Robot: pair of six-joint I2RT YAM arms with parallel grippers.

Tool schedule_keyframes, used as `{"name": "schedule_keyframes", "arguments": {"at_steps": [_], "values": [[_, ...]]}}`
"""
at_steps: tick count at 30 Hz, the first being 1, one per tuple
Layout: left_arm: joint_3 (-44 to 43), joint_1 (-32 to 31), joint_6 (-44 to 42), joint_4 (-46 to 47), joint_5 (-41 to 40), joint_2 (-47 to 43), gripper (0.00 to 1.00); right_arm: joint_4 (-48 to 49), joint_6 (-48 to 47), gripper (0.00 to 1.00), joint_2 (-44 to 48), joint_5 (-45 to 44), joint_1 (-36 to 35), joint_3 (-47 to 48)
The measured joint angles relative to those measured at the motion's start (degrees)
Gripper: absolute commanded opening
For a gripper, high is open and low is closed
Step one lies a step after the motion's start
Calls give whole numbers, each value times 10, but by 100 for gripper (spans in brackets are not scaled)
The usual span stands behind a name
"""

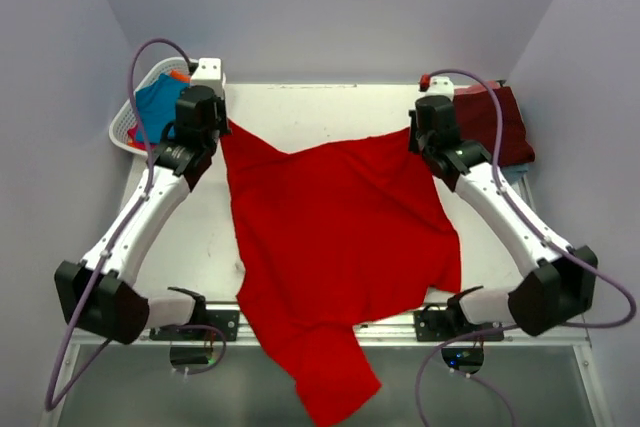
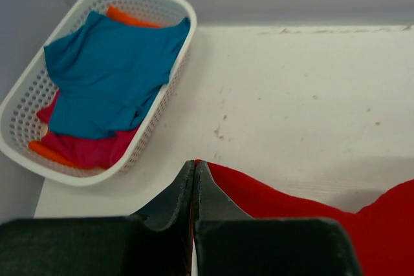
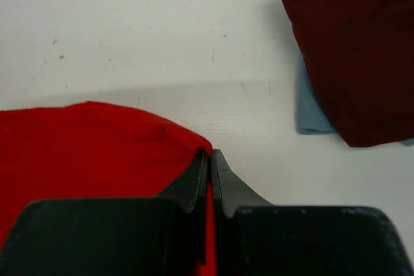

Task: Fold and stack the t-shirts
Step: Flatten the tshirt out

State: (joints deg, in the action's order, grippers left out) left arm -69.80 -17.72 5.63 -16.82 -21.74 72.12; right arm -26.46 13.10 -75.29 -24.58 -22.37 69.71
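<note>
Top external: left pincer (image 1: 221,128) and right pincer (image 1: 413,136) clamp one red t-shirt (image 1: 340,237).

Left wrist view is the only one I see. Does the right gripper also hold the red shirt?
Observer: Yes, the right gripper is shut on a far corner of the red shirt.
Operator: Does the whole shirt lie on the table?
Observer: No, its lower part hangs past the near edge of the table.
Operator: Is any shirt folded already?
Observer: A dark maroon shirt lies folded on a pale blue one, at the far right.
</note>
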Motion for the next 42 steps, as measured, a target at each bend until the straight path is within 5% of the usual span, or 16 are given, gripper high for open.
{"name": "schedule_keyframes", "arguments": {"at_steps": [13,19,25,26,27,28,29,33,38,39,41,42], "values": [[-53,71,28,76,31,267,0,105,11,0,-259,-10,46,63],[-131,85,28,102,36,350,0,127,13,0,-373,-10,77,186],[-254,95,35,130,57,463,0,132,21,0,-532,-10,99,407],[-273,96,39,138,65,482,12,128,25,9,-564,-13,103,449],[-289,97,42,149,72,499,39,129,30,61,-593,-17,106,490],[-302,97,46,157,80,513,71,128,38,86,-618,-21,109,524],[-312,98,49,166,87,525,100,127,37,98,-640,-26,111,551],[-313,98,72,193,108,533,100,139,33,99,-651,-33,118,534],[-268,96,92,211,128,482,100,192,32,99,-551,-28,118,336],[-257,94,98,210,130,468,100,196,32,95,-525,-24,118,301],[-231,87,113,203,136,432,81,206,36,73,-475,-12,118,248],[-213,80,121,205,139,411,73,213,39,52,-449,-5,117,225]]}}
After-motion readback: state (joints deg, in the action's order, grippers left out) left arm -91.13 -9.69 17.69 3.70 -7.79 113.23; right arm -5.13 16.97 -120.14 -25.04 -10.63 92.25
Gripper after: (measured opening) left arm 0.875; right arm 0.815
